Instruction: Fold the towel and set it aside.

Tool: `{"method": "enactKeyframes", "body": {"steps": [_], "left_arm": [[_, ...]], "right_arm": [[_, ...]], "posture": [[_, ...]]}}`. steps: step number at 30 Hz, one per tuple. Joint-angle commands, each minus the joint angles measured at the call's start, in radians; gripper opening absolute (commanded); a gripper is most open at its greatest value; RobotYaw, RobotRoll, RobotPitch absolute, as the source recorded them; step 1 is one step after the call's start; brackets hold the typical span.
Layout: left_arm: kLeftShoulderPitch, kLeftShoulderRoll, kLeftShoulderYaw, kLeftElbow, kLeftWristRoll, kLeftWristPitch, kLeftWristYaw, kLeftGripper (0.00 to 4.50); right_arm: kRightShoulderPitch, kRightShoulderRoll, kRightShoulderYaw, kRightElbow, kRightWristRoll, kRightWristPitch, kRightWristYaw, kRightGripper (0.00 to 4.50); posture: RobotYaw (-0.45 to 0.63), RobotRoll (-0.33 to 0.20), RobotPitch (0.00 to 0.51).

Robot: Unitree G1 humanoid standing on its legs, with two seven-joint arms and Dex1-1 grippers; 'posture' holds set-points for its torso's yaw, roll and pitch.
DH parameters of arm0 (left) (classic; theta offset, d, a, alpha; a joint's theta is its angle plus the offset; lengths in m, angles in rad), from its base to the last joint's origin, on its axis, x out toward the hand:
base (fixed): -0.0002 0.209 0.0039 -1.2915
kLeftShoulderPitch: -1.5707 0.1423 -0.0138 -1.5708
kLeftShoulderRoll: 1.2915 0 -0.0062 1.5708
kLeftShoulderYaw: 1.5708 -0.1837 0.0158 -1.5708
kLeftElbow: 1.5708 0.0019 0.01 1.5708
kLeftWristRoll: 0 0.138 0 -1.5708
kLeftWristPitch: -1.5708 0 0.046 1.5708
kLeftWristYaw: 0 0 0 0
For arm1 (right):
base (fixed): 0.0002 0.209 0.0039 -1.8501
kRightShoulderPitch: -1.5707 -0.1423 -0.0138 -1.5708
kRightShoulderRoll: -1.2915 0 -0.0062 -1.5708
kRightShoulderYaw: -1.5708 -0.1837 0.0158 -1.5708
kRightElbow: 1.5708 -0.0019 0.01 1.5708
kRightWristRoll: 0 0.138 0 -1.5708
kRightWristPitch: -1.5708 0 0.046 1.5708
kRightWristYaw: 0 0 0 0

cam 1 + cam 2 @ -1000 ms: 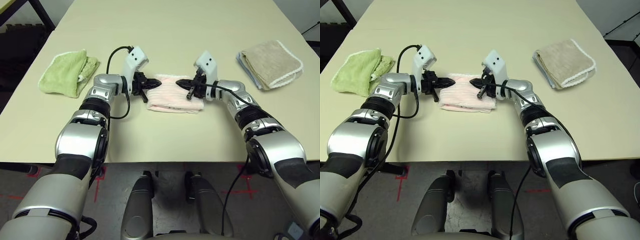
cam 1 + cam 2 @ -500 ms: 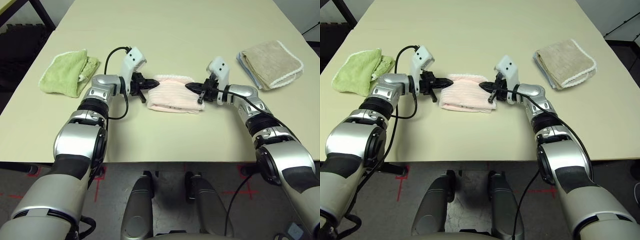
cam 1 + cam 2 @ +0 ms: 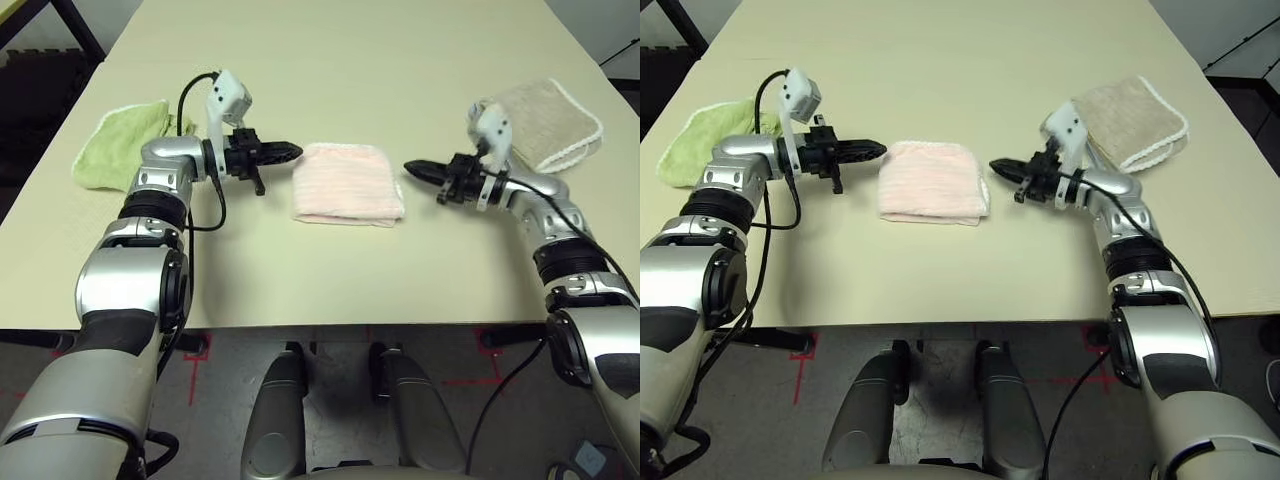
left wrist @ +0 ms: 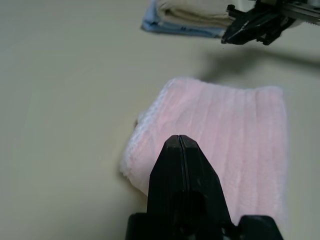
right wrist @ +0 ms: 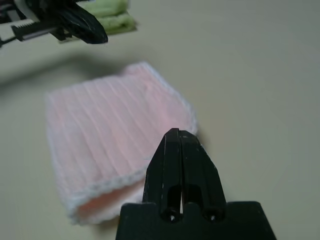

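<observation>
Both tools have drawn outward from the towel (image 3: 349,184) since the earlier frames, when their tips sat at its two side edges; the towel now lies free on the table (image 3: 330,60). It rests as a folded, roughly square pad near the middle of the table's near half, white trim visible along its edges. The left tool (image 3: 283,154) hangs just off the towel's left edge, fingers pressed together, holding nothing. The right tool (image 3: 418,169) hangs just off the right edge, tips together in the right wrist view, also holding nothing. Both point inward at the towel, about equally near. A light green towel (image 3: 118,152) lies toward the left edge and a beige towel (image 3: 548,120) toward the right edge. Judged from this, folding appears complete; setting aside remains. No containers are present.
</observation>
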Motion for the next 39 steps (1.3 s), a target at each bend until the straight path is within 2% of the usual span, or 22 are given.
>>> {"method": "enactKeyframes", "body": {"steps": [1,6,9,10,12,19,21,22,25,28,31,36,39], "left_arm": [[0.067,0.026,-0.001,-0.121,-0.050,0.062,-0.085,0.61],[0.212,0.052,-0.001,-0.387,-0.148,0.189,-0.168,2.41],[0.268,0.065,0.001,-0.479,-0.175,0.220,-0.161,3.50],[0.279,0.068,-0.001,-0.498,-0.181,0.224,-0.158,3.87],[0.298,0.075,-0.004,-0.525,-0.188,0.225,-0.151,4.49],[0.310,0.095,-0.014,-0.518,-0.191,0.208,-0.134,4.49],[0.298,0.102,-0.015,-0.501,-0.187,0.246,-0.111,4.49],[0.290,0.105,-0.015,-0.493,-0.188,0.284,-0.095,4.49],[0.238,0.117,-0.019,-0.468,-0.198,0.573,0.000,4.49],[0.214,0.115,-0.030,-0.491,-0.217,0.758,0.037,4.49],[0.192,0.102,-0.039,-0.483,-0.214,0.839,0.077,4.49],[0.110,0.114,-0.094,-0.340,-0.199,1.101,0.126,4.49],[0.062,0.106,-0.099,-0.253,-0.197,1.187,0.160,4.49]], "right_arm": [[0.059,-0.029,0.000,-0.113,0.039,0.059,0.030,1.39],[0.112,-0.063,-0.009,-0.218,0.103,0.196,0.046,3.18],[0.144,-0.093,-0.012,-0.249,0.125,0.259,0.052,4.27],[0.151,-0.100,-0.013,-0.256,0.129,0.268,0.052,4.50],[0.166,-0.116,-0.012,-0.256,0.121,0.261,0.052,4.50],[0.199,-0.137,-0.020,-0.276,0.129,0.268,0.039,4.50],[0.209,-0.142,-0.022,-0.285,0.129,0.267,0.036,4.50],[0.212,-0.143,-0.023,-0.287,0.129,0.265,0.035,4.50],[0.228,-0.154,-0.020,-0.287,0.114,0.224,0.046,4.50],[0.234,-0.156,-0.020,-0.289,0.117,0.214,0.044,4.50],[0.234,-0.155,-0.021,-0.296,0.123,0.213,0.038,4.50],[0.238,-0.154,-0.023,-0.315,0.131,0.222,0.032,4.50],[0.246,-0.155,-0.025,-0.332,0.136,0.228,0.026,4.50]], "posture": [[0.01,0.000,0.219],[0.02,0.000,0.215],[0.03,0.000,0.214],[0.03,0.000,0.214],[0.03,0.000,0.214],[0.02,0.000,0.212],[0.03,0.000,0.212],[0.03,0.000,0.212],[0.03,0.000,0.215],[0.02,0.000,0.218],[0.03,0.000,0.222],[0.02,0.000,0.227],[0.02,0.000,0.232]]}}
